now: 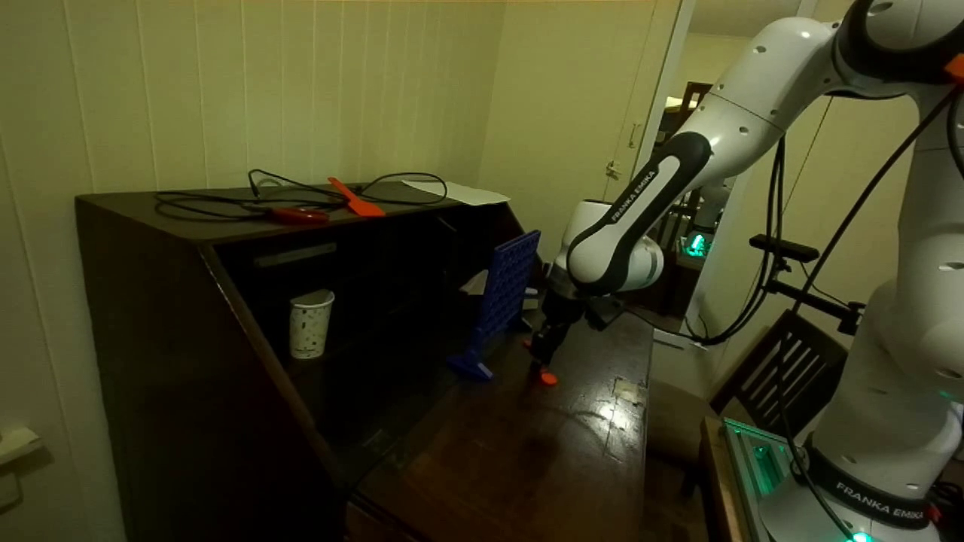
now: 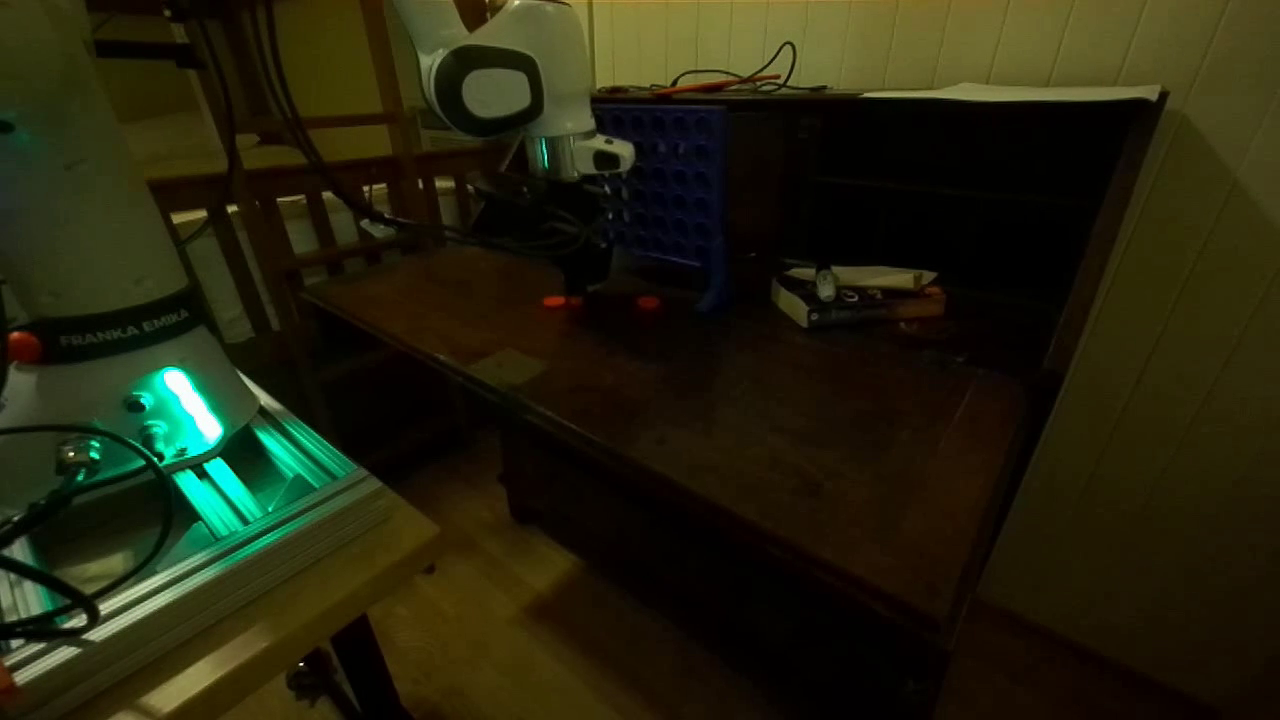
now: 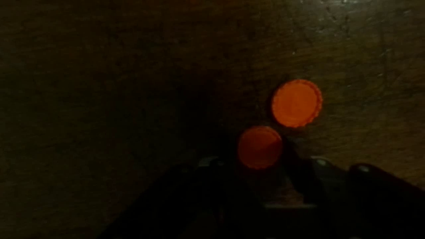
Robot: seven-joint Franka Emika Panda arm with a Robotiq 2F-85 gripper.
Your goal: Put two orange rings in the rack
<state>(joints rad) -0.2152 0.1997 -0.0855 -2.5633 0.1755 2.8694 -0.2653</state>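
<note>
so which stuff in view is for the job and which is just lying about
For the job:
orange discs, only two needed
blue rack

Just lying about:
speckled cup
orange-red tool
red item near it
black cable
white sheet
book

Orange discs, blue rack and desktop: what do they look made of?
Orange discs: probably moulded plastic, fairly matte, given the even colour and ridged rim.
Blue rack: likely plastic too, judging by its uniform colour and grid of round holes; finish unclear in dim light.
Desktop: wood or veneer, apparently varnished; grain and bright glare show.
</note>
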